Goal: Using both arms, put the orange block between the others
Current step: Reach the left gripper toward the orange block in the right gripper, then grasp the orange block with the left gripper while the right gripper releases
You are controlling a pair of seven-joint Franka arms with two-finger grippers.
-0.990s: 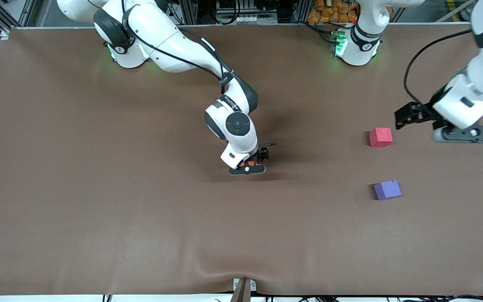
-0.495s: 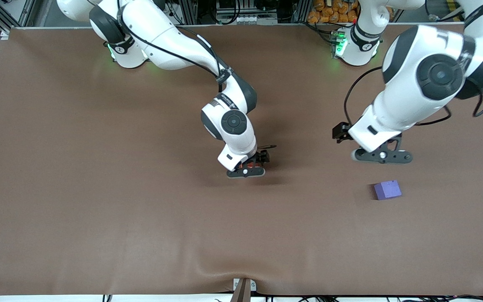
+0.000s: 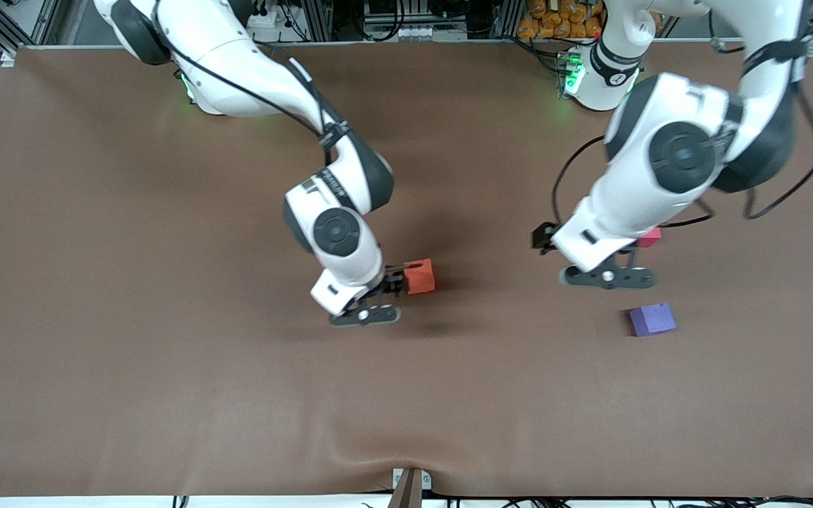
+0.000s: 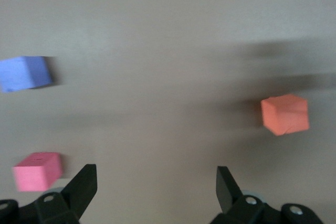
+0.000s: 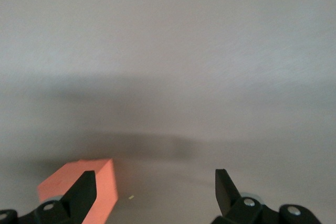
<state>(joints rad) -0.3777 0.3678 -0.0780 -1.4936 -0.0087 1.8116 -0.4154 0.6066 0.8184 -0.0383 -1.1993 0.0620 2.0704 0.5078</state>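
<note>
The orange block (image 3: pixel 420 276) (image 5: pixel 65 184) (image 4: pixel 285 114) stands on the brown table near its middle. My right gripper (image 3: pixel 394 282) (image 5: pixel 155 192) is open right beside it, and one fingertip overlaps the block's edge in the right wrist view, with nothing between the fingers. Toward the left arm's end lie the others. The pinkish-red cube (image 3: pixel 651 237) (image 4: pixel 37 170) is mostly hidden under the left arm in the front view. The purple-blue cube (image 3: pixel 652 319) (image 4: pixel 25 73) lies nearer the front camera. My left gripper (image 3: pixel 545 237) (image 4: pixel 156 187) hangs open and empty over bare table between the orange block and those two.
The brown table cover (image 3: pixel 166 353) has a raised wrinkle at its front edge near a small bracket (image 3: pixel 410 483). Both arm bases glow green along the table's back edge, with cables and clutter there.
The right gripper has risen from the orange block and drawn back toward the right arm's end. The left arm has swung in from its end, over the pinkish-red cube, toward the middle.
</note>
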